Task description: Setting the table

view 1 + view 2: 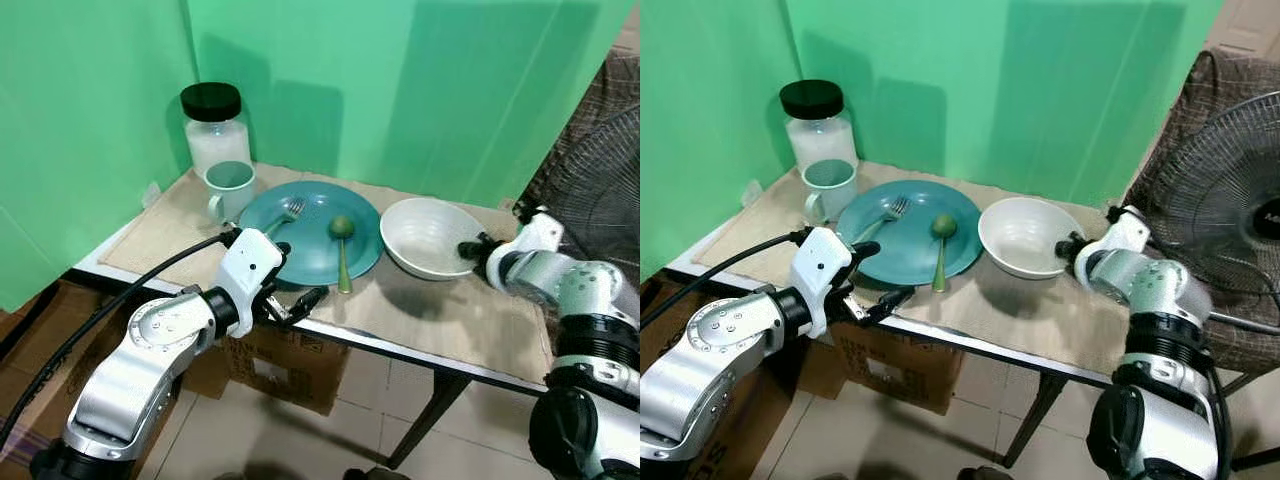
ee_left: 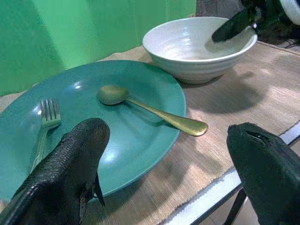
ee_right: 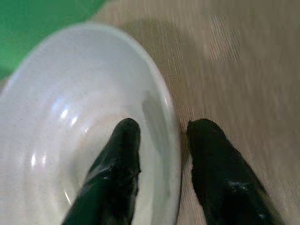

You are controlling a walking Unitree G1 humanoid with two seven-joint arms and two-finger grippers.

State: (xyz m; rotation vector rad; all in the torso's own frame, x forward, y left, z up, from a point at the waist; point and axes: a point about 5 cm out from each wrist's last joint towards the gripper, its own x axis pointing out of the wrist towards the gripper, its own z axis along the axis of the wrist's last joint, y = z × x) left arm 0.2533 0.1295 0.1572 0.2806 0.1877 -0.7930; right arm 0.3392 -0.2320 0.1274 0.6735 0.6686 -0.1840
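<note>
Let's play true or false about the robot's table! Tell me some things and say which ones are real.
1. The spoon and the fork both lie on the teal plate. True.
2. The right gripper has one finger inside the white bowl and one outside its rim. True.
3. The left gripper is pinching the spoon. False: its fingers are spread wide near the plate's edge, holding nothing.
4. The jar has a red lid. False: the lid is black.
5. The mug stands in front of the jar, beside the plate. True.
6. The bowl sits on top of the plate. False: it stands beside it, on the mat.
</note>
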